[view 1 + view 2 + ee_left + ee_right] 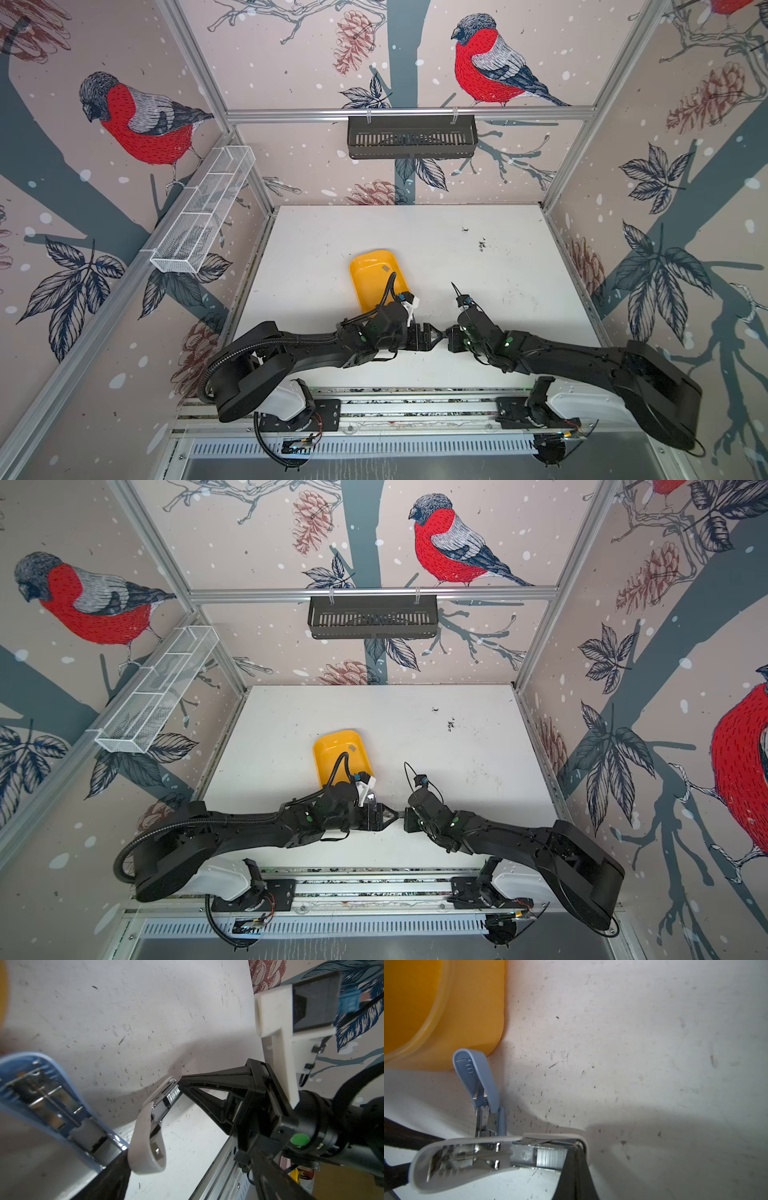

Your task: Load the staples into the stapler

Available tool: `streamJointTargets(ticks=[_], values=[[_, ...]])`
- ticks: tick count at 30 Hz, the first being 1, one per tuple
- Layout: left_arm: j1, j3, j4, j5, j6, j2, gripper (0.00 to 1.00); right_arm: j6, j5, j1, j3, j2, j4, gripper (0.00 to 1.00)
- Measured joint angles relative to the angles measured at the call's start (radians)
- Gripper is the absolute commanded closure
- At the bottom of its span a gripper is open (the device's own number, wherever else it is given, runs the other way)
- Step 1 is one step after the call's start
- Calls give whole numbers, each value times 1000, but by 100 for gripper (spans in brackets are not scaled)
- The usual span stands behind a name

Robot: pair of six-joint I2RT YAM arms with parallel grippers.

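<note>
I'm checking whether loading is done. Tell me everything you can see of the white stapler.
The white stapler is small, a white plastic shell over shiny metal parts. It is swung wide open, the cover's spring and pusher exposed, and a grey strip of staples lies in its metal channel. The shut right tool touches the channel's front end. The stapler is close to the blue stapler, also open; what holds it up is unclear.
</note>
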Motion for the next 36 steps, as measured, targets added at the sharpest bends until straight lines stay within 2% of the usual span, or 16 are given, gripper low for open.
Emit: streamJointTargets(ticks=[13,17,20,22,24,32,36], values=[[-13,16,75,27,-5,41,11,9,52,32,21,14,-31,96],[-13,18,103,30,-9,60,15,18,79,34,23,14,-39,96],[-13,18,130,36,-11,72,23,21,95,36,23,14,-42,96],[-14,18,139,39,-11,76,35,21,100,36,23,14,-43,96],[-14,19,158,51,-26,85,41,22,107,38,23,14,-44,96],[-15,32,169,47,-29,114,55,21,114,42,23,11,-49,96],[-18,39,168,43,-29,122,57,21,95,45,23,8,-47,96]])
